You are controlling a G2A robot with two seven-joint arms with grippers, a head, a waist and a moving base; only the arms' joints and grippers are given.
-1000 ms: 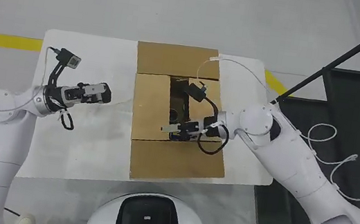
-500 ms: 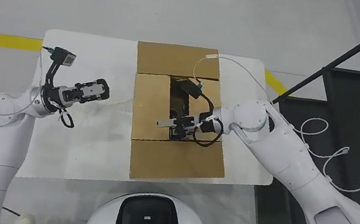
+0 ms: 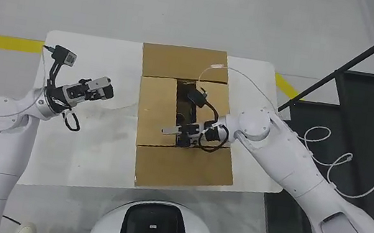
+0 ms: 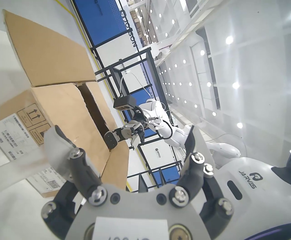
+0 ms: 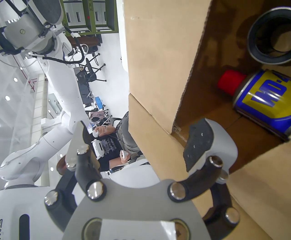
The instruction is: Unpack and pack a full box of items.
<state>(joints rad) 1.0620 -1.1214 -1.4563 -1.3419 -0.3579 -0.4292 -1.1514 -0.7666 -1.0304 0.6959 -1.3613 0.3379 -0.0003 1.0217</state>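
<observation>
A brown cardboard box (image 3: 184, 64) stands mid-table with its flaps partly parted over a dark opening. My right gripper (image 3: 176, 131) is open at that opening. It straddles the edge of a flap (image 5: 154, 68), one pad (image 5: 200, 141) inside the box and the other finger (image 5: 79, 145) outside. In the box lie a blue and yellow spray can (image 5: 261, 100) with a red cap and a black ring (image 5: 270, 43). My left gripper (image 3: 103, 91) hangs open and empty over the table left of the box (image 4: 63, 106).
The white table (image 3: 80, 151) has bare room left of the box. A black metal rack (image 3: 365, 92) stands just off the table's right edge. A thin white cable (image 3: 251, 75) arcs over the box's far right corner.
My right gripper has lowered slightly at the opening onto the flap edge. My left gripper has drifted slightly toward the far side and stayed open.
</observation>
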